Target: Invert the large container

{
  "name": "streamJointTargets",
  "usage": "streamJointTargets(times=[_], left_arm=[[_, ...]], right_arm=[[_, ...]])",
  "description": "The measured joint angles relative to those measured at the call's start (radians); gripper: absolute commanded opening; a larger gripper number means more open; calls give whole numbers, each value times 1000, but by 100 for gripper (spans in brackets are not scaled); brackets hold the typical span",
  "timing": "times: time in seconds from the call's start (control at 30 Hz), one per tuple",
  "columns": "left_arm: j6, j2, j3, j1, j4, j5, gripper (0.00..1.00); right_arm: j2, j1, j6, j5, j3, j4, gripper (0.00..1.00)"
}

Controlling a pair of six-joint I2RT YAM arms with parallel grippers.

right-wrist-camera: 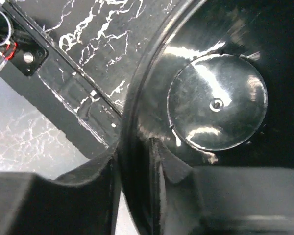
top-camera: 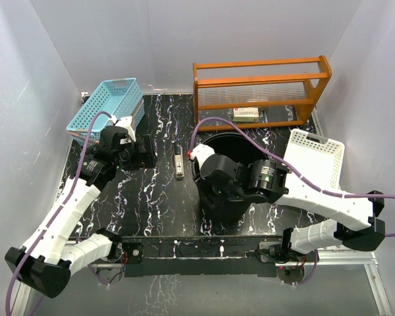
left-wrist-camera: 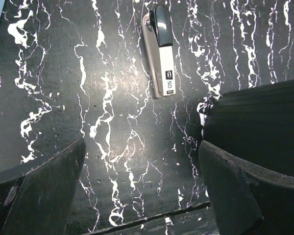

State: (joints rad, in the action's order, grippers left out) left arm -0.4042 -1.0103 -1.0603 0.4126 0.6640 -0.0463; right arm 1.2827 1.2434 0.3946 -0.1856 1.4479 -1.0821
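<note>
The large black bucket [top-camera: 234, 155] stands upright on the marbled table right of centre, mouth up. My right gripper [top-camera: 214, 191] is shut on its near rim, one finger inside and one outside the wall. In the right wrist view the bucket's shiny flat base [right-wrist-camera: 216, 102] shows inside, and the rim wall [right-wrist-camera: 132, 161] runs between my fingers [right-wrist-camera: 164, 166]. My left gripper [top-camera: 145, 151] is open and empty, left of the bucket. In the left wrist view its fingers [left-wrist-camera: 49, 191] frame bare table, with the bucket's side [left-wrist-camera: 257, 122] at the right.
A stapler [top-camera: 179, 162] lies between the grippers, also in the left wrist view [left-wrist-camera: 160, 49]. A blue basket [top-camera: 108, 104] sits at the back left, a white basket [top-camera: 314, 157] at the right, a wooden rack [top-camera: 260, 89] behind the bucket. The table's front edge [right-wrist-camera: 63, 93] is near.
</note>
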Motion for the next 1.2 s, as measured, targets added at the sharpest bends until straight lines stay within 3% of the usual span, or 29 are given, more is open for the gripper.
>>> streamJointTargets(times=[0.07, 0.43, 0.63, 0.93, 1.13, 1.2], left_arm=[[0, -1, -20, 0, 11, 6, 99], [-6, 15, -56, 0, 64, 15, 99], [-4, 96, -58, -9, 105, -145, 99], [-3, 61, -162, -18, 186, -289, 99], [-1, 17, -180, -18, 188, -241, 98], [-12, 15, -173, -18, 174, -215, 98]], right_arm=[[1, -5, 25, -16, 0, 2, 1], [111, -9, 40, -119, 178, 65, 0], [146, -142, 127, 45, 248, 237, 0], [-97, -713, 333, 591, -291, 653, 0], [-183, -783, 408, 750, -503, 800, 0], [-207, -800, 414, 763, -544, 799, 10]])
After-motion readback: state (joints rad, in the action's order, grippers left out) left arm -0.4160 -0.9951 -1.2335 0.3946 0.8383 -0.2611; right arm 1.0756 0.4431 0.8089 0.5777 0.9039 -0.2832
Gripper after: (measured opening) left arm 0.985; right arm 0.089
